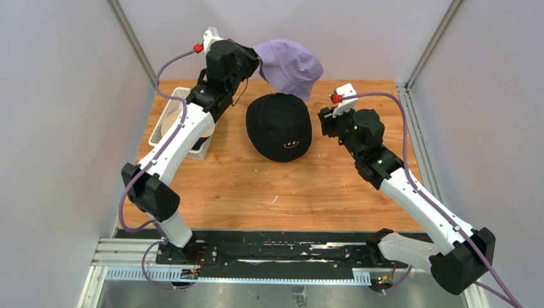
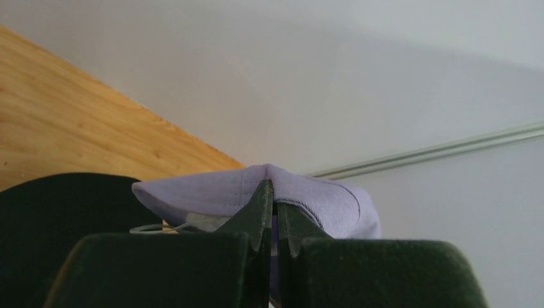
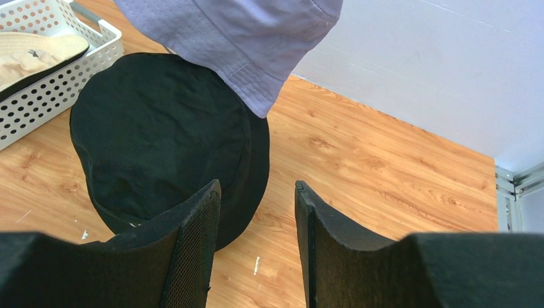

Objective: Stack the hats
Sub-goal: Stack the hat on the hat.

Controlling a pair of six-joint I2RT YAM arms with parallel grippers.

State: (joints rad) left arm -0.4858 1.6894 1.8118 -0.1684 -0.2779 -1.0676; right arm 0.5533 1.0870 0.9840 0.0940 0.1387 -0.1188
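Lavender hat hangs pinched at its brim in my left gripper, above the black hat, whose small mark looks like a smiley. Right gripper: fingers spread, empty, black hat just beyond them.

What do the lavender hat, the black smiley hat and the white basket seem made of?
Lavender hat: soft matte cloth, probably cotton; it droops and its brim shows stitched rows. Black smiley hat: similar matte fabric, finely creased. White basket: seemingly rigid plastic, faintly glossy, walls punched with round holes.
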